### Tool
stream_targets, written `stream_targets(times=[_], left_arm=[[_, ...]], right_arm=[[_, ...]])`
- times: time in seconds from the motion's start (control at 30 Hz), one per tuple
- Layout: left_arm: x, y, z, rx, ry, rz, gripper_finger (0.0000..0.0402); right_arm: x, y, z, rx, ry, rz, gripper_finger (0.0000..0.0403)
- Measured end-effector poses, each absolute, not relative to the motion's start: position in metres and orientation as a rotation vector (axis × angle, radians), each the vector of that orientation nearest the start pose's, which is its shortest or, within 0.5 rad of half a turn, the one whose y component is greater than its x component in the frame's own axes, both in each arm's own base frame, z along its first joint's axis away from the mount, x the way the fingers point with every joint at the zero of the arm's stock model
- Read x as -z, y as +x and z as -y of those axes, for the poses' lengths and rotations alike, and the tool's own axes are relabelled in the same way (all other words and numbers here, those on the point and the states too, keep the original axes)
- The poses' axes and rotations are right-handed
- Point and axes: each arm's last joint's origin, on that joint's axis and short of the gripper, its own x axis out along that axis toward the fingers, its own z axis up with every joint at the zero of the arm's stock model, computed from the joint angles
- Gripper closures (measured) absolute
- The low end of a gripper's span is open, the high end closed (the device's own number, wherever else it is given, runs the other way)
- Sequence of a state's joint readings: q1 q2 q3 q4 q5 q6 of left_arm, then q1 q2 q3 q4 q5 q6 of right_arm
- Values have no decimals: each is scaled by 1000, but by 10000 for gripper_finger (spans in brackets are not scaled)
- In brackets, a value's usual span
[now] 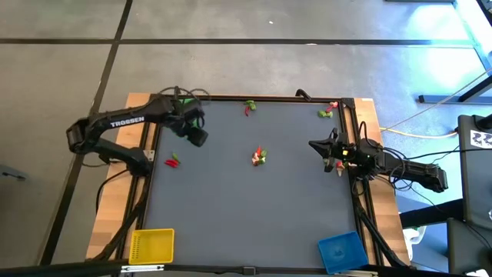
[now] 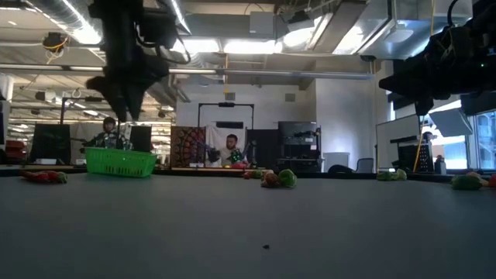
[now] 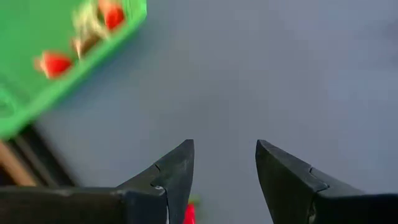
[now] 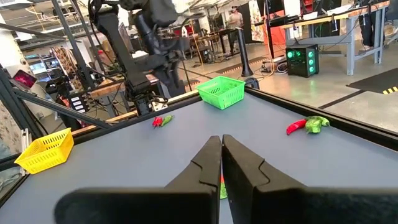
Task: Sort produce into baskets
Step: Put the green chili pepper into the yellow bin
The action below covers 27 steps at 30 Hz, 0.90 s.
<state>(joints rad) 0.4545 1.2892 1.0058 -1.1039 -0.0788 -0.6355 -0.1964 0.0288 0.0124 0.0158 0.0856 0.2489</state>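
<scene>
Nearest the front edge of the dark grey worktop [image 1: 254, 208] sit the yellow square mesh basket [image 1: 151, 245] and the blue square mesh basket [image 1: 341, 251], both apparently empty and well apart from the produce. Mid-worktop lies a small cluster of red, green and pale toy pieces [image 1: 259, 157], with a red-and-green pair [image 1: 172, 161] nearer the left side. The right gripper [image 1: 327, 147] hangs at the right edge, its jaws pressed together and pinching nothing, seemingly waiting. The left gripper [image 1: 195, 136] hovers above the worktop just beside the bright green mesh basket [image 3: 56, 56], jaws spread and empty; red pieces already lie in that basket, which suggests it takes the red produce. Farthest off, more scattered pieces [image 1: 250, 107] [image 1: 328, 111] rest along the back edge.
</scene>
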Motion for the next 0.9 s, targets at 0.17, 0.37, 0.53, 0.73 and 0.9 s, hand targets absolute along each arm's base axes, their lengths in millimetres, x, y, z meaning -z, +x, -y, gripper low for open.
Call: stream_targets(times=[0.17, 0.37, 0.53, 0.73, 0.9], left_arm=[[-250, 194, -76, -975, -878, -1229, 235], [-231, 190, -59, -1122, -989, -1240, 235], [-211, 183, -55, -1203, -1013, -1244, 235], [-190, 175, -53, -1268, -1036, -1257, 235], [-175, 169, -51, -1290, -1043, -1263, 235]], right_arm=[[-167, 96, 21, 271, 248, 30, 386], [-166, 97, 21, 257, 256, 27, 386], [-166, 97, 20, 237, 258, 21, 386], [-166, 97, 21, 242, 258, 24, 386], [-166, 97, 21, 239, 260, 24, 386]])
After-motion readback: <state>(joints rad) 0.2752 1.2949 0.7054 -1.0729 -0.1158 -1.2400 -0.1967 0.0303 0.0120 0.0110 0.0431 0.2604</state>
